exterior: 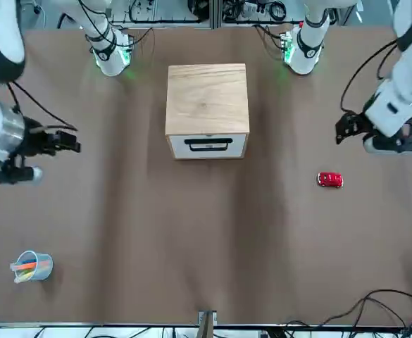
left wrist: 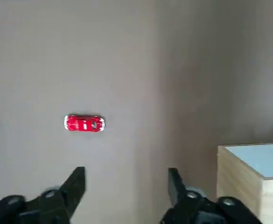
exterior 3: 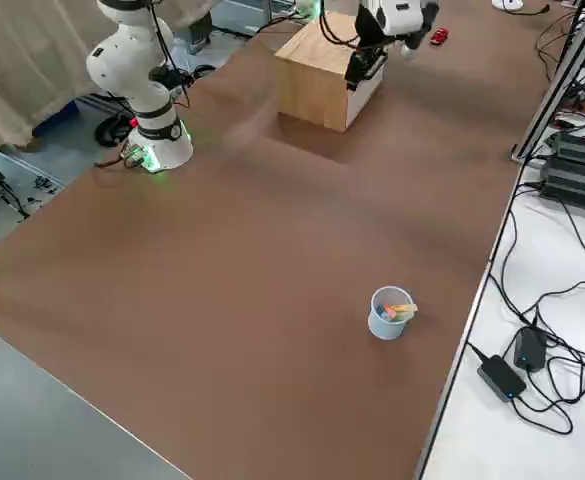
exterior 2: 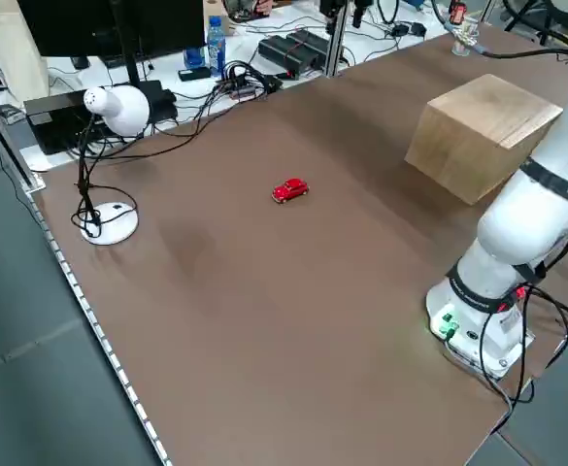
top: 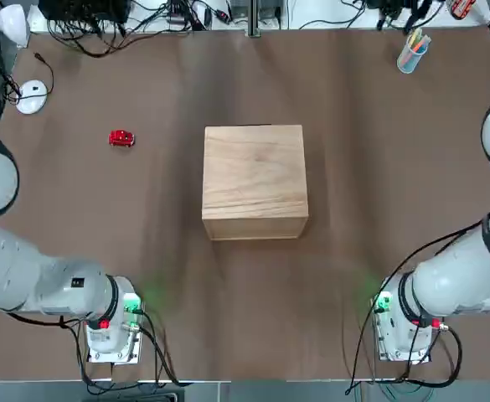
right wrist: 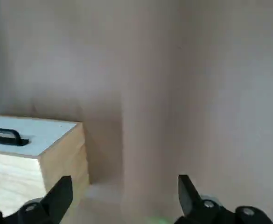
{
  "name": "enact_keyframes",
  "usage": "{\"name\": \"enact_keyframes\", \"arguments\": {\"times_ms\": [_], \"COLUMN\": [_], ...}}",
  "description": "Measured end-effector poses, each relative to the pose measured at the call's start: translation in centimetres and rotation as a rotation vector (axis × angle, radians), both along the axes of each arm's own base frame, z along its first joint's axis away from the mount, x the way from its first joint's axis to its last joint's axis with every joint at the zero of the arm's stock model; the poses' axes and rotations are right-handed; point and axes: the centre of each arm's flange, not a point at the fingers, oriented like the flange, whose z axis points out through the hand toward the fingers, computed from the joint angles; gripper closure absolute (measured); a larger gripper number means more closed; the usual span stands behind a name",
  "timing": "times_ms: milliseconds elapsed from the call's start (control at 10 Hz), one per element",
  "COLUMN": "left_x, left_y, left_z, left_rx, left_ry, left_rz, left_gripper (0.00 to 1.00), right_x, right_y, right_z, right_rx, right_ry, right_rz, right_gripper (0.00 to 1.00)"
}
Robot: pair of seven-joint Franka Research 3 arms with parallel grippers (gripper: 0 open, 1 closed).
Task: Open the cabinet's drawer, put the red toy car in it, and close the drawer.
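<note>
Evidently nothing has begun: the light-wood cube cabinet sits mid-table with its white-fronted drawer shut, the tiny glossy red toy car lies apart toward the left gripper, and both it and the right gripper hover wide-jawed and empty on either side

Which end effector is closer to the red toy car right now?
The left end effector: it hovers just beside the red toy car, while the right end effector hangs across the cabinet.
</note>
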Motion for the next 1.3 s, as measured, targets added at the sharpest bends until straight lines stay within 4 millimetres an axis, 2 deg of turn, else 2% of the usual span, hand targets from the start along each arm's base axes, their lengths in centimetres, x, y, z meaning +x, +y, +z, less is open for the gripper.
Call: {"name": "enact_keyframes", "arguments": {"times_ms": [200,400,500,700,900,1000,1300], "left_x": [-0.7,-1.7,-2.4,-3.4,-3.6,-3.9,-5.3], "left_y": [-5.6,-10.2,-12.7,-17.1,-19.9,-21.1,-25.0], "left_z": [-2.1,-4.1,-5.5,-9.0,-12.0,-13.3,-17.1], "left_rx": [0.001,0.004,0.005,-0.001,-0.027,-0.039,-0.050], "left_ry": [0.044,0.087,0.115,0.180,0.215,0.232,0.285], "left_rz": [0.008,0.015,0.014,-0.014,-0.056,-0.072,-0.097], "left_gripper": [0.62,0.92,0.98,0.98,0.98,0.99,0.99], "right_x": [1.6,2.7,3.0,3.3,3.8,3.9,3.9], "right_y": [6.1,11.2,13.0,15.1,16.4,17.0,19.3], "right_z": [-4.8,-8.1,-9.3,-13.1,-17.9,-19.2,-19.4], "right_rx": [0.103,0.272,0.349,0.531,0.724,0.785,0.965], "right_ry": [0.027,0.014,0.008,0.020,-0.003,-0.016,-0.024], "right_rz": [0.036,0.092,0.127,0.215,0.310,0.336,0.269], "right_gripper": [0.00,0.00,0.00,0.00,0.00,0.00,0.00]}}
